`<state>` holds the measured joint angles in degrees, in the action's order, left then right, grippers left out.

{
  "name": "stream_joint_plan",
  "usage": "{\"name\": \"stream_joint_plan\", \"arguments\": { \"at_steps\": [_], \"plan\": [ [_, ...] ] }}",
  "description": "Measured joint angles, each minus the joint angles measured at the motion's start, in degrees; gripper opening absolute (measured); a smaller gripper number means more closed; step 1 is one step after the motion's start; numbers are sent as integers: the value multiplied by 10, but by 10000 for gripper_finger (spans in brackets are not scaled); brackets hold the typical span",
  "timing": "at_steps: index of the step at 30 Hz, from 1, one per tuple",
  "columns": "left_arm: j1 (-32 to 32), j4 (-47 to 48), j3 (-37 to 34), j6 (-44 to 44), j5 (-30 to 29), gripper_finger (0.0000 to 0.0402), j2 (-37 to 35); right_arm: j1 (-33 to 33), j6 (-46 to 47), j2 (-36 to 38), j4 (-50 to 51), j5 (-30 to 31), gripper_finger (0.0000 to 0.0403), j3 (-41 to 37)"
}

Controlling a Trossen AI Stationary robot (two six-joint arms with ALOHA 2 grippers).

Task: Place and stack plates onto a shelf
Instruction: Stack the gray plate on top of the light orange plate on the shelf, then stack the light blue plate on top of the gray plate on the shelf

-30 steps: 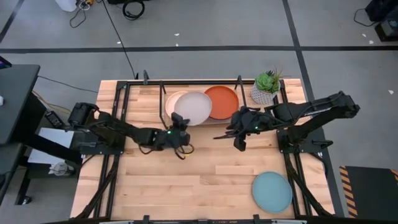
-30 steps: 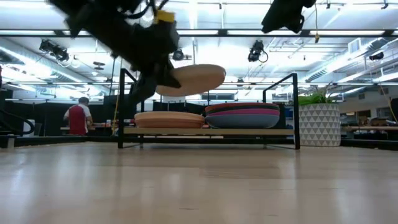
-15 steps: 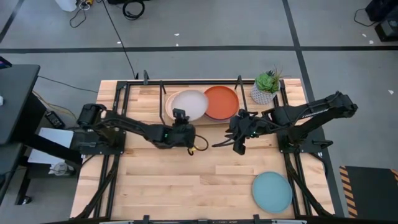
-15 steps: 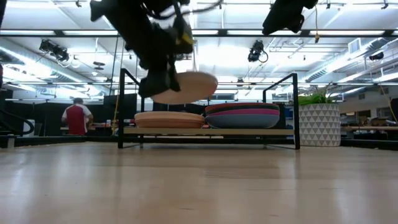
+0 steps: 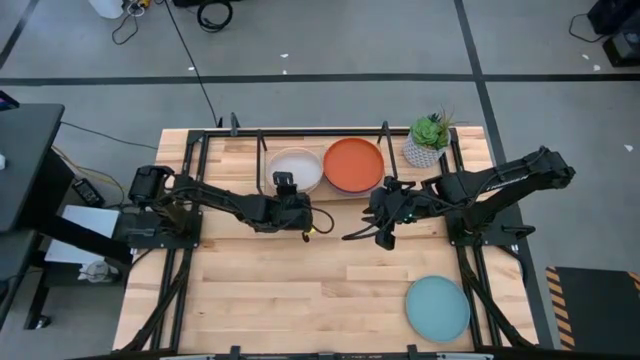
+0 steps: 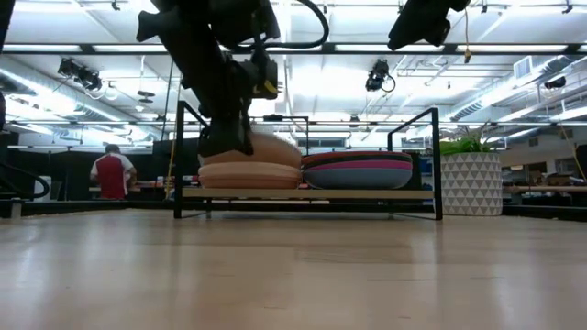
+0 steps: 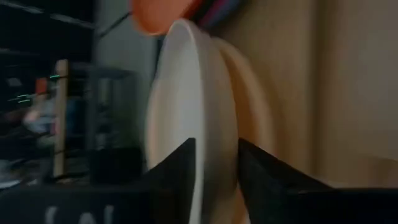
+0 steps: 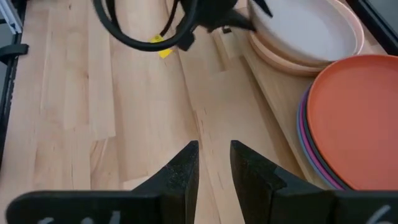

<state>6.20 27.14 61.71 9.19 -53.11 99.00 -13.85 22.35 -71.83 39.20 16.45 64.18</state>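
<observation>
The left gripper (image 7: 214, 180) has its jaws around the rim of the grey-beige plate (image 5: 294, 169), now on the left stack on the shelf (image 6: 312, 193). The plate looks stiff, light and smooth; its rim is the place to hold. Right gripper (image 8: 213, 163): jaws slightly apart, holding nothing.

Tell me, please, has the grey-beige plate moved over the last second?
Yes. The grey-beige plate, at the left gripper, has come down and leftward onto the left stack on the shelf.

The dark left gripper (image 5: 287, 186) reaches forward, fingers straddling something; the dark right gripper (image 5: 383, 233) hovers mid-table, fingers parted.
</observation>
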Motion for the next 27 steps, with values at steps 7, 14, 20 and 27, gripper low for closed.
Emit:
{"name": "stream_joint_plan", "arguments": {
  "at_steps": [7,14,20,27],
  "plan": [
    [10,-37,0,5,98,181,-17,0,0,0,1,0,98,0],
    [24,-69,0,15,319,182,-70,-20,-7,-6,14,-47,98,-27],
    [24,-133,-17,49,492,181,-62,-64,-14,-48,10,-115,98,-84],
    [24,-136,-19,50,495,180,-63,-144,-7,-123,104,-221,98,-94]
  ]
}}
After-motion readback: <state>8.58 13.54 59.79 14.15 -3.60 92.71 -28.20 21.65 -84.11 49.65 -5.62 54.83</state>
